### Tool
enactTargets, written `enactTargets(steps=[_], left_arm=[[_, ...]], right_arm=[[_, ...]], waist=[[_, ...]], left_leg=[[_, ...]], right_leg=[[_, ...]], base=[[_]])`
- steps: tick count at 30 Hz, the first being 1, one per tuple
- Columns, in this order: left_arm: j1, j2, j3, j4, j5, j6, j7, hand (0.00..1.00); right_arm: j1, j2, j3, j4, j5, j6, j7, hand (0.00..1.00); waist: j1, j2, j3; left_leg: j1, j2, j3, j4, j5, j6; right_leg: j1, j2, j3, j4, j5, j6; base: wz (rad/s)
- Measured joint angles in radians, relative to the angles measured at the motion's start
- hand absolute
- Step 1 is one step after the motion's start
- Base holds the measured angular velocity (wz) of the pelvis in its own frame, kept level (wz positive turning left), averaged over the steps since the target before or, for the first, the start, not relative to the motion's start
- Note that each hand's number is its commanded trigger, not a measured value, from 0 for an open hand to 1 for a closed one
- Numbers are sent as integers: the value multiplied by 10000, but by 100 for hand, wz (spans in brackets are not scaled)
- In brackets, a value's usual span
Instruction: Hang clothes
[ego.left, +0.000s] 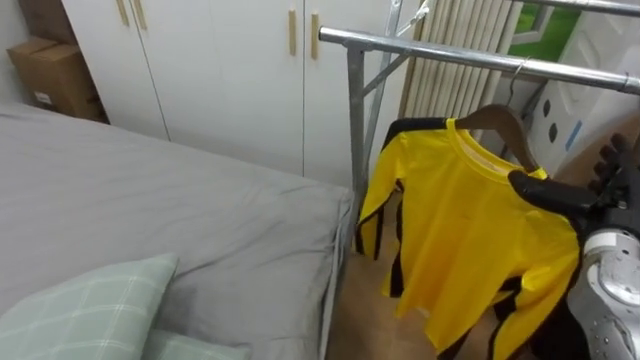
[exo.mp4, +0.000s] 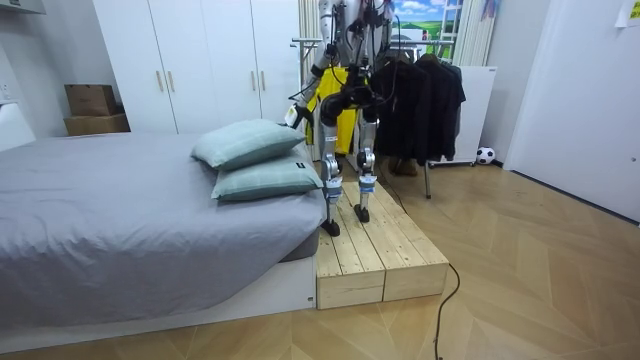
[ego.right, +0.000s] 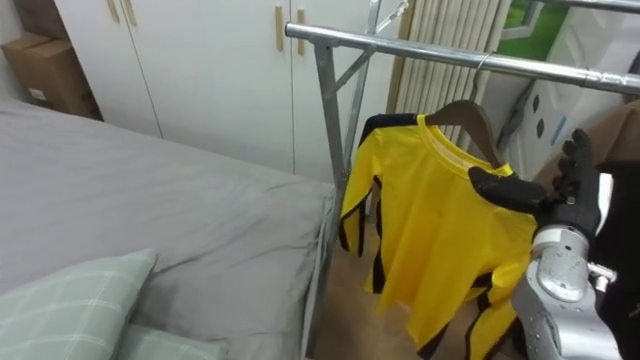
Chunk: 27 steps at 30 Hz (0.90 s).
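Yellow shirt (ego.left: 470, 230) with black trim hangs on a wooden hanger (ego.left: 497, 122), whose hook sits over the metal rail (ego.left: 450, 55) of a clothes rack, just past the corner of the bed (ego.left: 150, 200).

The eye views look down from close by. They show the shirt's neck on the hanger, a checked pillow (ego.left: 90, 300) at the lower left, white wardrobe doors (ego.left: 220, 60) behind, and a cardboard box (ego.left: 55, 75) by the wall.

The room view takes in what they miss. The robot stands upright on a low wooden platform (exo.mp4: 380, 250) between the bed and the rack. Dark clothes (exo.mp4: 420, 100) hang further along the same rail, and a small ball (exo.mp4: 485, 155) lies on the floor beyond. From there the shirt is a strip of yellow, mostly hidden behind the robot's body.

The shirt's near sleeve is cut off at the bottom edge of the eye views.

The left hand (exo.mp4: 297, 113) hangs low on the bed side in the room view, too small for me to tell how its fingers are set.

The right hand (ego.right: 560, 195) comes in from the right at the level of the shirt's shoulder. Its fingers stand straight and slightly spread, clear of the cloth. Its thumb (ego.right: 505, 188) reaches out flat along the top of the shirt's shoulder, touching it, with nothing clasped
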<state>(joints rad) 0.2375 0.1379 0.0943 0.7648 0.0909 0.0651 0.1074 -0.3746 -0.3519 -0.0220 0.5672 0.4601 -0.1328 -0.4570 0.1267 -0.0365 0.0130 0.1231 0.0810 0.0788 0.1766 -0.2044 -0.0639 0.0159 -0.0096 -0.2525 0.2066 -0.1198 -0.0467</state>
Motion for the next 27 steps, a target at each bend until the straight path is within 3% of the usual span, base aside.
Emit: enactTargets(steps=[4,8,27], left_arm=[[-262,-84,-5,2,-2,-316,-25,0],[-272,-78,-11,2,-4,-322,-26,0],[26,-36,-14,247,-132,-999,-17,0]], right_arm=[[45,0,-45,-171,23,-8,-37,0],[337,1,-197,-369,17,-9,-20,0],[1085,16,-543,-360,-721,-117,-90,0]], waist=[[-157,3,-20],[-232,-55,-61],[-630,-65,-51]], left_leg=[[91,-34,37,-76,2,1],[139,-52,50,-117,1,2],[414,-39,366,-169,-6,8]], right_leg=[[27,-6,29,-26,-25,40],[31,-13,53,-43,-47,78],[34,15,329,35,-51,84]], base=[[-9],[-6],[-4]])
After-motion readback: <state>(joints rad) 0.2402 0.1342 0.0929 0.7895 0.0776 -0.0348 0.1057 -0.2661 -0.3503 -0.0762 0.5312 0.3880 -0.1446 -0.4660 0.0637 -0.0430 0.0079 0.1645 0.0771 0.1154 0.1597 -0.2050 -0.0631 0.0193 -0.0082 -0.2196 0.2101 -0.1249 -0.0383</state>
